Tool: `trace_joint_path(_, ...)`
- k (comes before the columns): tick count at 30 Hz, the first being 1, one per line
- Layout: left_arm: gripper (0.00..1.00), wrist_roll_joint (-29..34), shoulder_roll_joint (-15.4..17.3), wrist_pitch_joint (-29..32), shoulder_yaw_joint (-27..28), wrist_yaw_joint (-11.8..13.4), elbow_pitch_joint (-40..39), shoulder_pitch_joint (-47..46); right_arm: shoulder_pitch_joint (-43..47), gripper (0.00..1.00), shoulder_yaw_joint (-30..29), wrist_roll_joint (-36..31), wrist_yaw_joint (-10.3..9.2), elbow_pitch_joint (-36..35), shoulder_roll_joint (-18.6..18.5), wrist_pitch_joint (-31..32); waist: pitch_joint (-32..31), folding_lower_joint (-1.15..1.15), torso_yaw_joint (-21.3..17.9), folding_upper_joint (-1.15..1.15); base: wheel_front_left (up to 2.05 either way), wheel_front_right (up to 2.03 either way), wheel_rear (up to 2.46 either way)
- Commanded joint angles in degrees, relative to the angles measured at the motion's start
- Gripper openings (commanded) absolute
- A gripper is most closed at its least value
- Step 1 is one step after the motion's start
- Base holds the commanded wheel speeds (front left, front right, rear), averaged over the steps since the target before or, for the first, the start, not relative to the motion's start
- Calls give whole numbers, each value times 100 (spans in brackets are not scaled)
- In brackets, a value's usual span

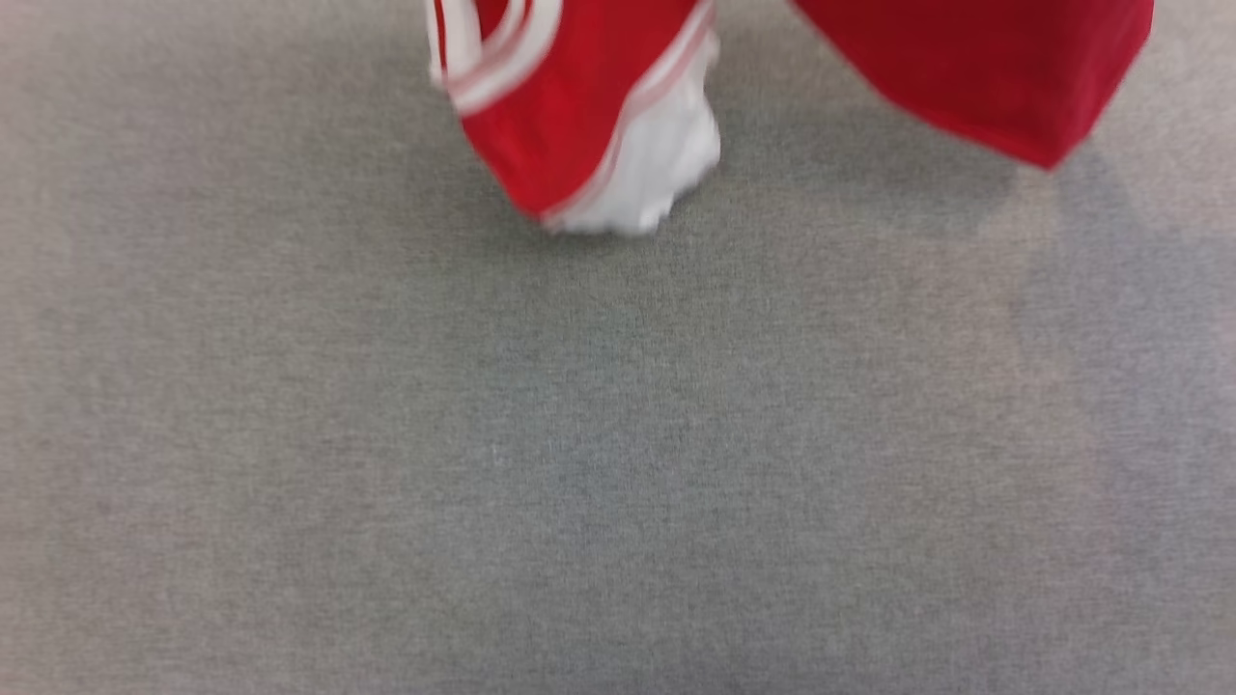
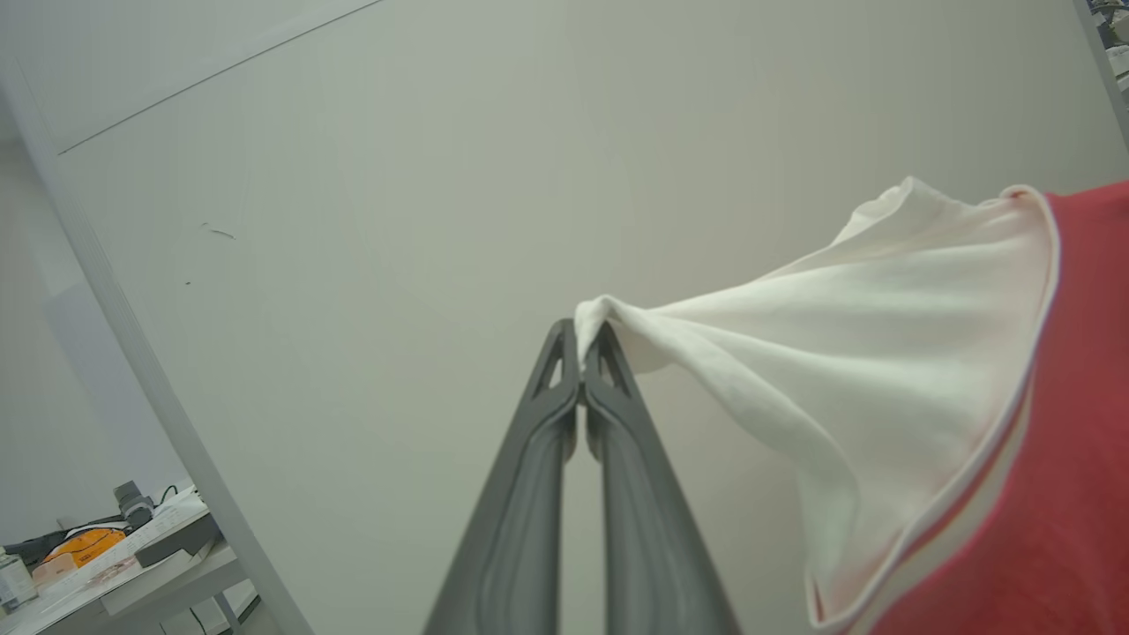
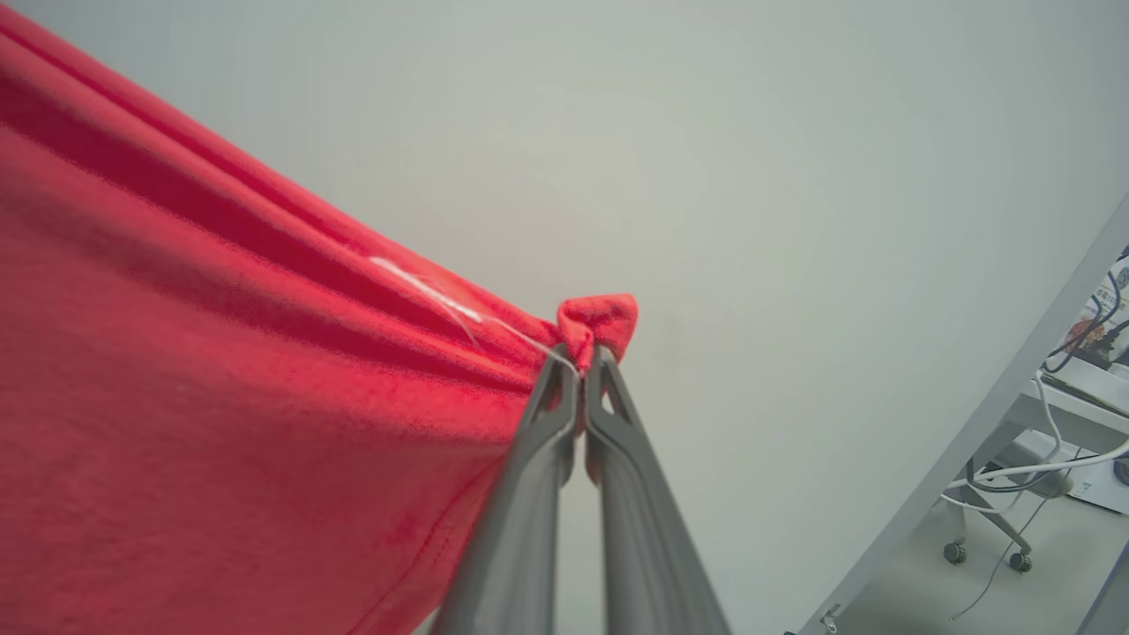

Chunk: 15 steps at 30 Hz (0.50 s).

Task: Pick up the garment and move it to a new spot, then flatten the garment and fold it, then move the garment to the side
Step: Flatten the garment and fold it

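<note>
**Garment airborne, both grippers pinched on it**

- Grey tabletop [image 1: 618,463]: cloth-textured surface. Soft shadows fall on its far part, under the hanging fabric.
- Garment [image 1: 570,106]: lifted and strung between the two arms over the far part of the tabletop.
  - The head view is blurred. Two lobes hang down in it.
  - The lobe left of centre is red with red-white stripe trim. The white sleeve [image 1: 666,154] is its lowest part.
  - The lobe towards the right edge is plain red and ends in a pointed corner.
  - Can't tell whether the sleeve tip touches the tabletop.
- Left gripper [image 2: 582,339]: fingers pressed together, tips nipping the edge of the white sleeve.
  - The sleeve fans out to the right of that view, into the stripe trim and the red body.
  - The fingers are aimed at a pale wall [image 2: 397,220].
- Right gripper [image 3: 582,362]: fingers pressed together on red fabric, with a small red tuft bunched past the tips.
  - The cloth runs taut to the left of that view.
  - A white thread [image 3: 441,300] lies along the fold.
- Background: a cluttered desk [image 2: 106,547] at the lower left of the left wrist view, and a desk with cables [image 3: 1058,423] at the lower right of the right wrist view.
</note>
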Motion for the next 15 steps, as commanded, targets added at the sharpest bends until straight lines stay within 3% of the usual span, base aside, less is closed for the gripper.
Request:
trace_joint_path(1, 0, 127, -39, 17, -1, -78, 297, -417, -277, 0, 19, -118, -13, 236, -65, -66, 954, -1, -97, 0, 0, 0, 0)
trace_joint_path(6, 0, 558, -521, -143, -258, -412, 1656, -1931, -1541, 0, 226, -456, -13, 1192, 138, -449, 1452, -1, -136, 0, 0, 0, 0)
trace_joint_path(15, 0, 1009, -1223, -1181, -450, -553, 3766, -3559, -3162, 0, 315, -1227, -13, 2852, 840, -1381, 1853, -1, -152, 0, 0, 0, 0)
